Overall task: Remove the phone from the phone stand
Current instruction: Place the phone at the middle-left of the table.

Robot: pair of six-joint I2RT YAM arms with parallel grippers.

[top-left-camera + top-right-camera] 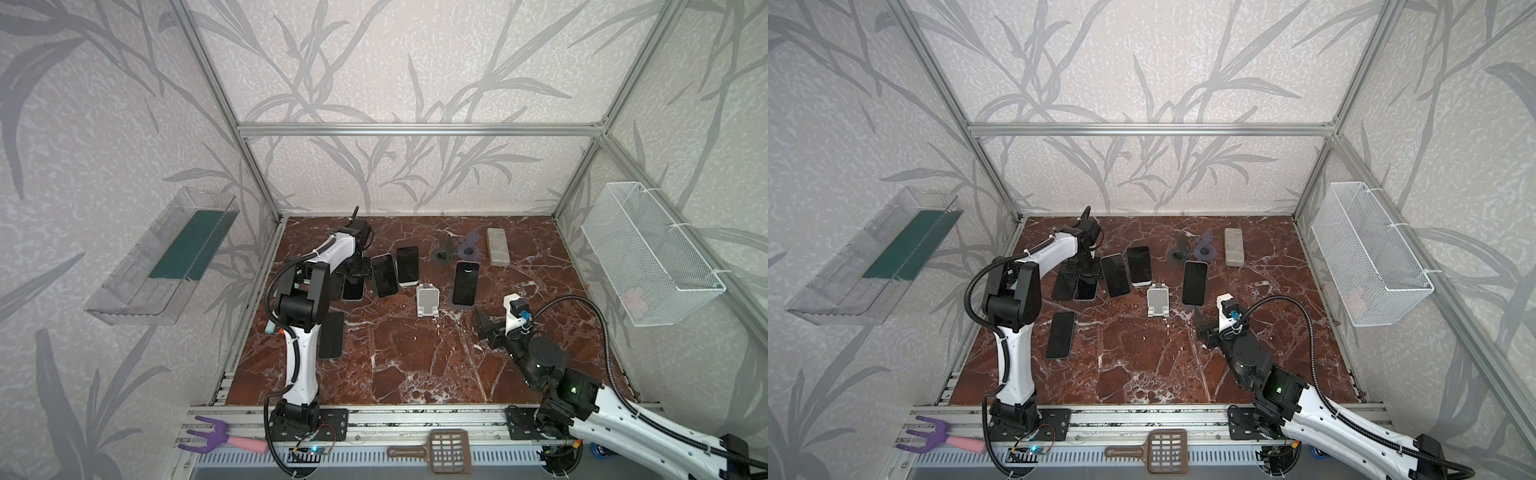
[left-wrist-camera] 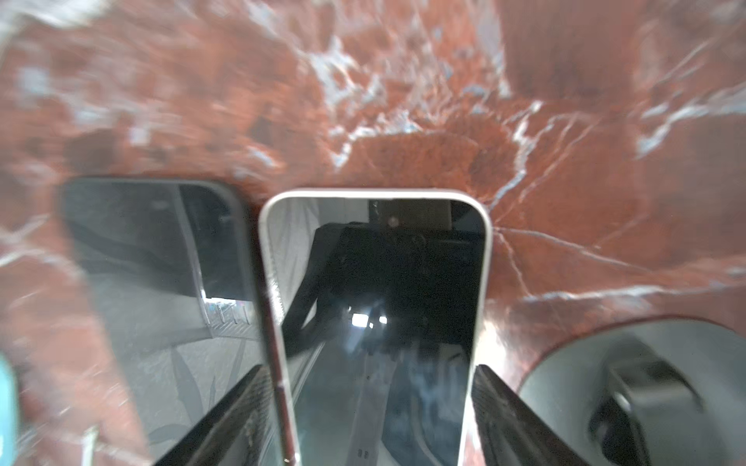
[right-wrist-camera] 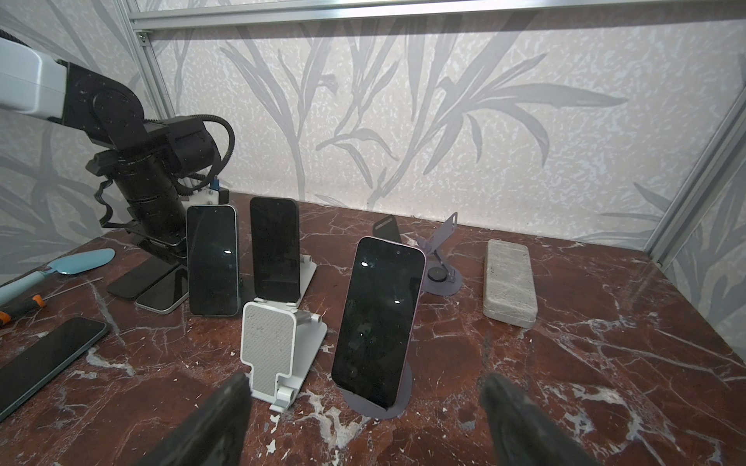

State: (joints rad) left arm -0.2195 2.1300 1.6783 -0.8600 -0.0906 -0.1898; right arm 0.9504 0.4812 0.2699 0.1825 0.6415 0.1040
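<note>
**A:** Phone [image 2: 379, 322] whereabouts, please, working from the near edge back.

**B:** Near right, the right end effector [image 3: 363, 381] sits low over the worktop [image 1: 415, 365]. It is released, its jaws spread wide, and it faces the far wall. Near left, a dark-framed phone [image 1: 331, 334] lies flat, screen up. Around the middle stands a white stand [image 1: 428, 300]. Just right of it a lilac-edged phone [image 1: 465, 282] leans on a lilac disc stand [image 3: 403, 387].

**A:** And the one we want?

**B:** Farther back on the left, flat on the worktop, screen up, white-edged. A black phone [image 2: 161, 282] lies close against its left side. The left end effector [image 2: 368, 368] straddles it, one finger along each long edge. Whether they pinch it or have let go, I cannot tell.

**A:** Behind that?

**B:** Just to its right, two propped phones [image 1: 384, 274] lean side by side. Along the far side are a grey stand [image 1: 444, 251], a lilac folding stand [image 1: 469, 245] and a stone-grey block [image 1: 497, 246], left to right.
</note>
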